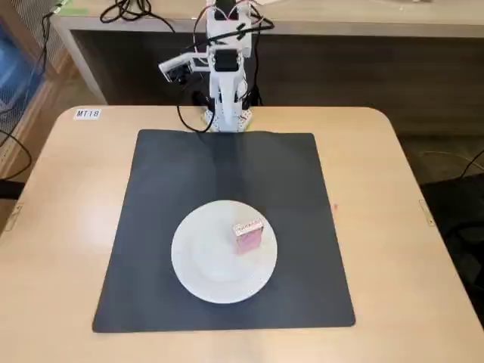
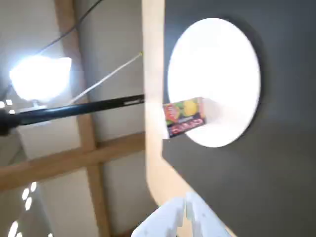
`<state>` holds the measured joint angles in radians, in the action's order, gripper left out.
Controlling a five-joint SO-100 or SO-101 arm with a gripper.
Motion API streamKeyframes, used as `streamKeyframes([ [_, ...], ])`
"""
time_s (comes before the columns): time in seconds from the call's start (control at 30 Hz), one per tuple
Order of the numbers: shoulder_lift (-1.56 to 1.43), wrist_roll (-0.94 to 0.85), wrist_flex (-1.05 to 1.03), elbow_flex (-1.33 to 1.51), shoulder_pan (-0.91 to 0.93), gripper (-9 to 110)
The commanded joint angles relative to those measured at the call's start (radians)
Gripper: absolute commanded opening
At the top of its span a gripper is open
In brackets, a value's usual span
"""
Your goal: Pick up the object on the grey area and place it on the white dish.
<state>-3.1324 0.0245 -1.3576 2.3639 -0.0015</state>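
The pink box point(image 1: 248, 234) stands on the white dish point(image 1: 198, 261), right of the dish's centre. The dish lies in the front half of the dark grey mat point(image 1: 189, 170). My arm point(image 1: 225, 68) is folded up at the table's back edge, far from the dish. In the wrist view, which lies on its side, the box point(image 2: 184, 117) shows a fruit print and sits on the dish near its edge. My gripper point(image 2: 186, 217) enters from the bottom with its white fingers together and nothing between them.
The mat lies on a light wooden table point(image 1: 393, 212) with a small label point(image 1: 88, 113) at the back left. Cables point(image 1: 136, 11) trail over the shelf behind the arm. A black rod point(image 2: 74, 109) crosses the wrist view beyond the table edge.
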Motion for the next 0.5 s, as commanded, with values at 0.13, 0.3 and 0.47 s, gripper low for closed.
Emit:
streamKeyframes([
  [0.13, -0.215, -0.037, 0.005, 0.316, 0.000, 0],
  [0.3, -0.218, -0.054, 0.035, 0.433, 0.009, 0],
  [0.47, -0.218, -0.075, 0.114, 0.574, 0.011, 0],
])
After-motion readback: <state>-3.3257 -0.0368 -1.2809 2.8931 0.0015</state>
